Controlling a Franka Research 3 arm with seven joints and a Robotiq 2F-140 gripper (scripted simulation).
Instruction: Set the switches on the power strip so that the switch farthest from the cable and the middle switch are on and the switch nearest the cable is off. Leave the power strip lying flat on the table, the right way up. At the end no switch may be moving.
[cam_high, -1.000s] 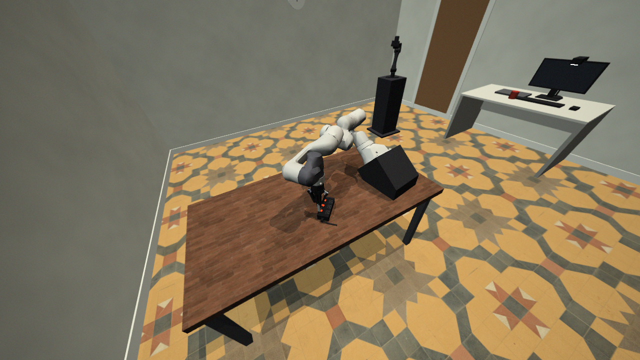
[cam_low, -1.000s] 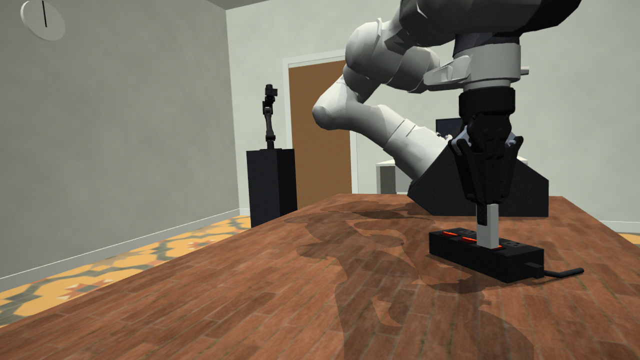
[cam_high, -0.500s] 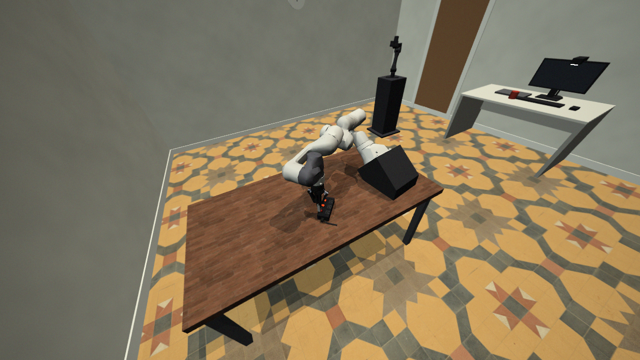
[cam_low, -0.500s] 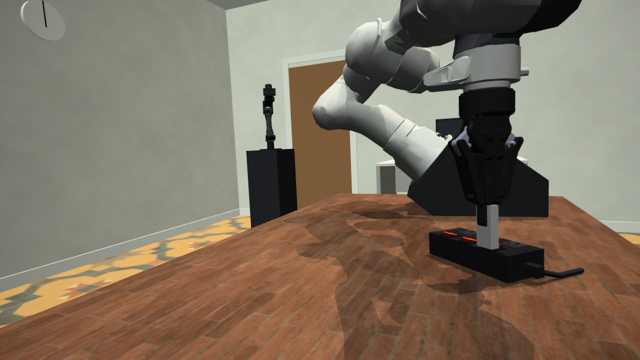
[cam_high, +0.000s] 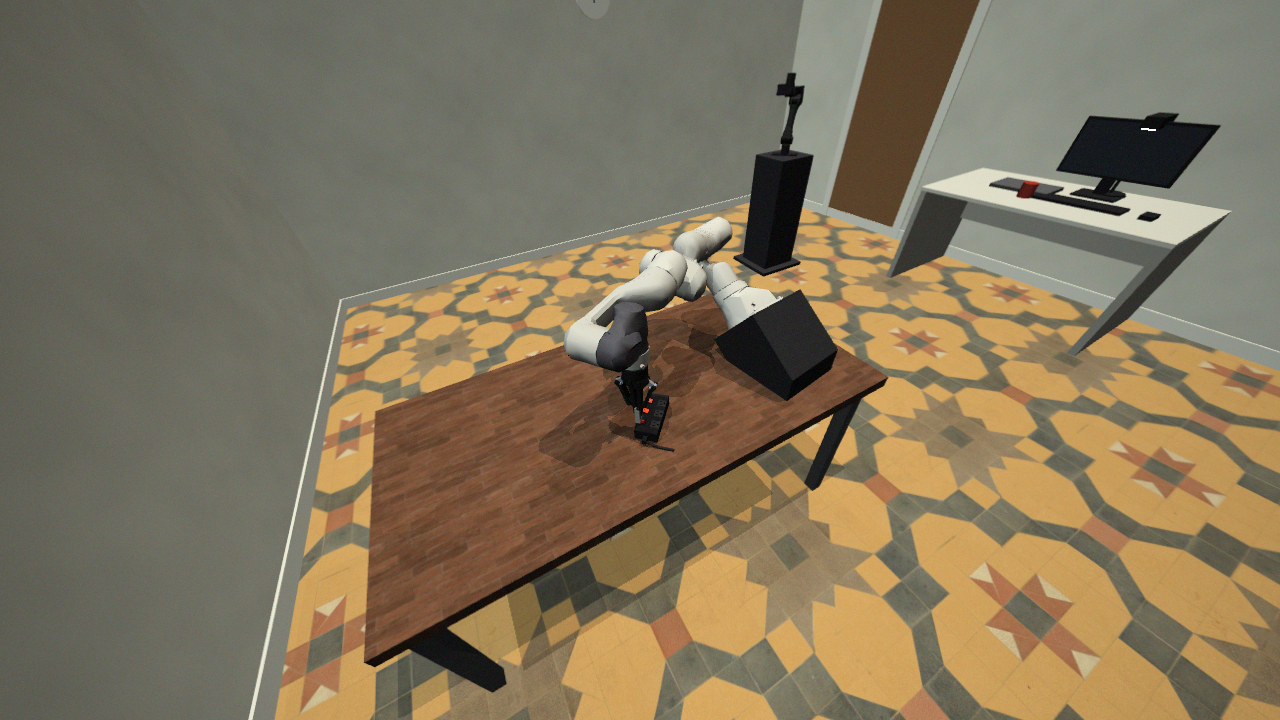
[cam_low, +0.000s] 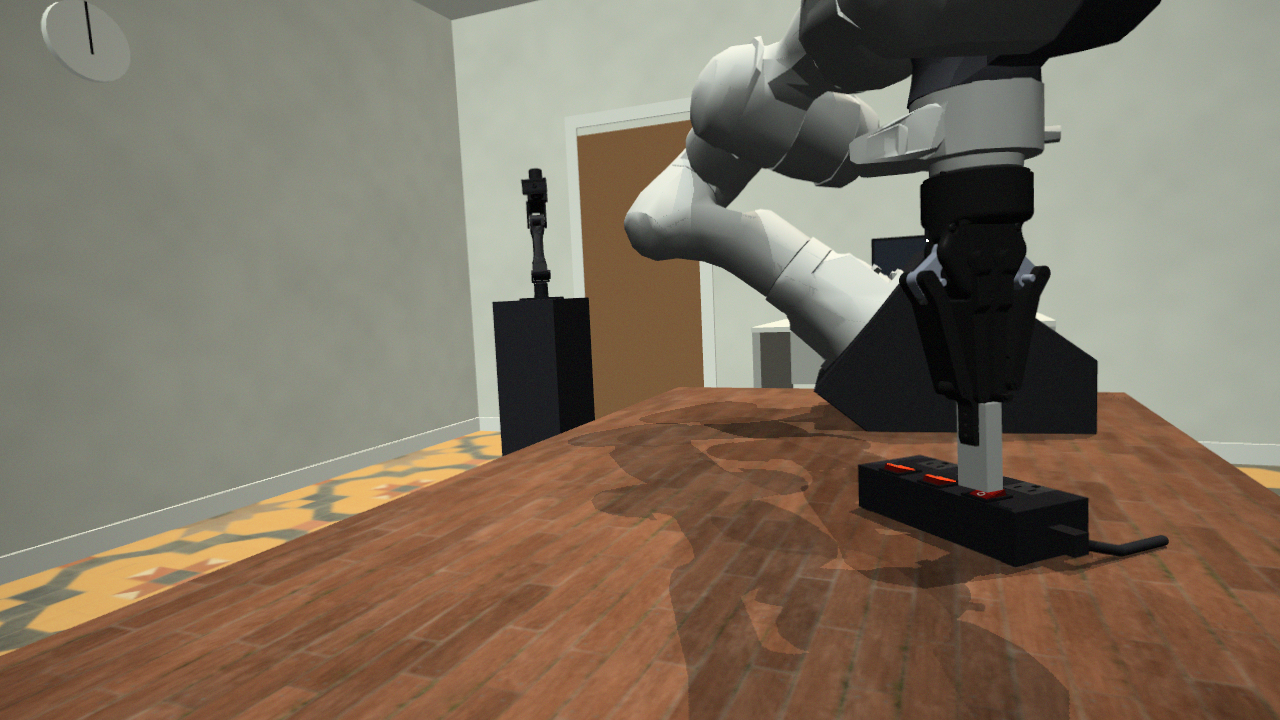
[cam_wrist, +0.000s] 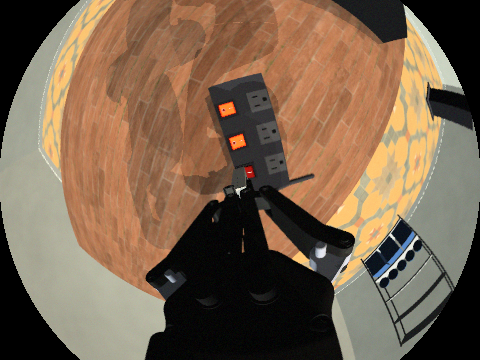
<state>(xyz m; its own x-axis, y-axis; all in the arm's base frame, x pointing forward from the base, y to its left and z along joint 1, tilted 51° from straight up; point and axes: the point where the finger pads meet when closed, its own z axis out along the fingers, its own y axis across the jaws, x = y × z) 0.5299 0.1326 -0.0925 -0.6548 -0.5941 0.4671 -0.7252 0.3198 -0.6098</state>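
Note:
A black power strip lies flat on the wooden table, right way up, its cable leading off to the right. It also shows in the wrist view and in the top view. Its far switch and middle switch glow bright orange. The switch nearest the cable is a darker red. My gripper is shut and points straight down, its fingertips pressing on that nearest switch. In the wrist view the gripper covers the strip's near end.
A black slanted box holding the arm's base stands at the far end of the table. A black pedestal with a small black robot arm stands on the floor beyond the table. A white desk with a monitor is at the far right.

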